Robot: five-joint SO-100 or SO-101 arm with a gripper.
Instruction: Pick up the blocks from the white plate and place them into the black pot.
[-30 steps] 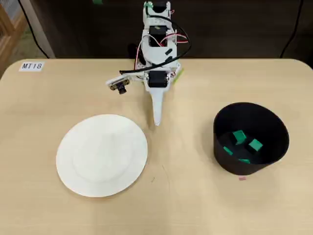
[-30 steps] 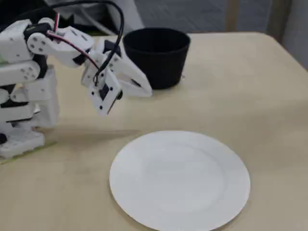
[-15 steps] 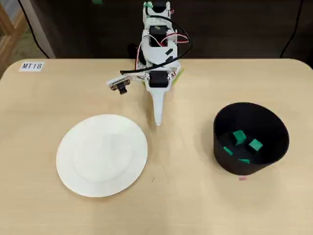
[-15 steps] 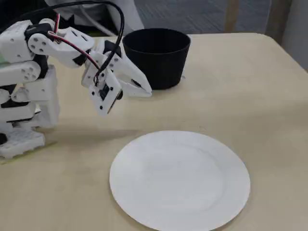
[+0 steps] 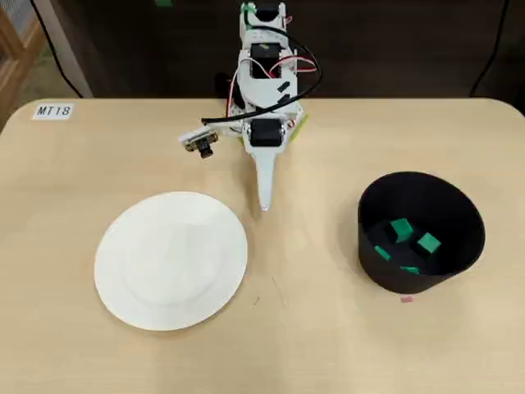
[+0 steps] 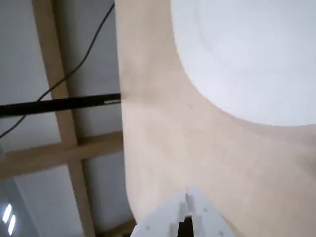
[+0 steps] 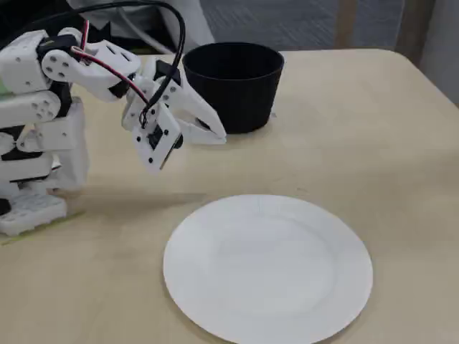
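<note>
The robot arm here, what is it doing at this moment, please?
The gripper is shut and holds nothing, hanging above the bare table between the white plate and the black pot. The plate is empty. The green blocks lie inside the pot, so the moving job looks finished.

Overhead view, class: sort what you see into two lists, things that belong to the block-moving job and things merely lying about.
Belongs to the job:
- large round white plate, bare
- matte black round pot
- small green cubes inside the pot
- white two-finger gripper, shut, holding nothing

Lying about:
- white label reading MT18
- small pink scrap beside the pot
</note>
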